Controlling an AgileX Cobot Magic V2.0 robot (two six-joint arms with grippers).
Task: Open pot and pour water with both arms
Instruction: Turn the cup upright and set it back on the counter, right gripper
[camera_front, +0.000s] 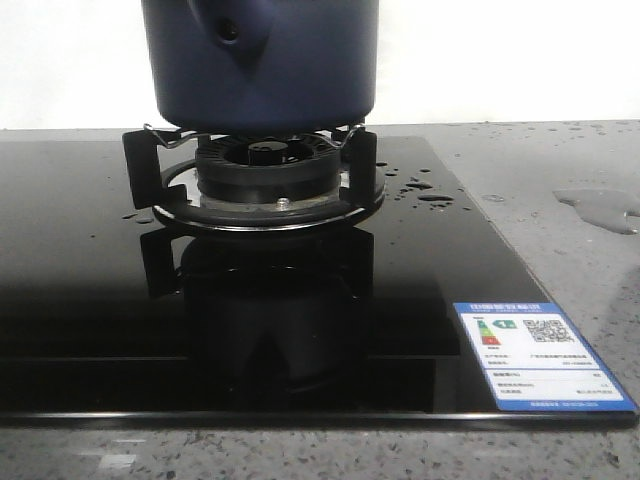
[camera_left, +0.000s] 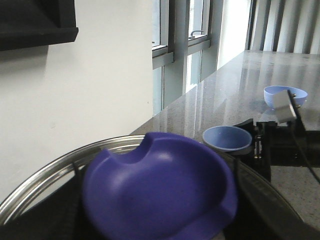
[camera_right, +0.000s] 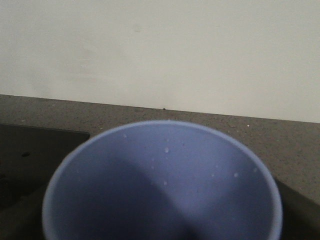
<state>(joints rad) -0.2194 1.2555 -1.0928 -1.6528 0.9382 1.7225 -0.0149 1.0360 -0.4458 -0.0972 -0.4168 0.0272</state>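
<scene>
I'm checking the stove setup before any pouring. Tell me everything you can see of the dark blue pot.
The pot is a large dark navy cylinder with a smooth matte wall that looks enamelled or coated. A same-coloured handle stub with a round dark hole faces the front camera. It stands upright on the burner's wire supports, centred over the burner of the black glass hob. Its top is cut off by the frame, so rim and lid are unseen there. No gripper touches it in the front view.
</scene>
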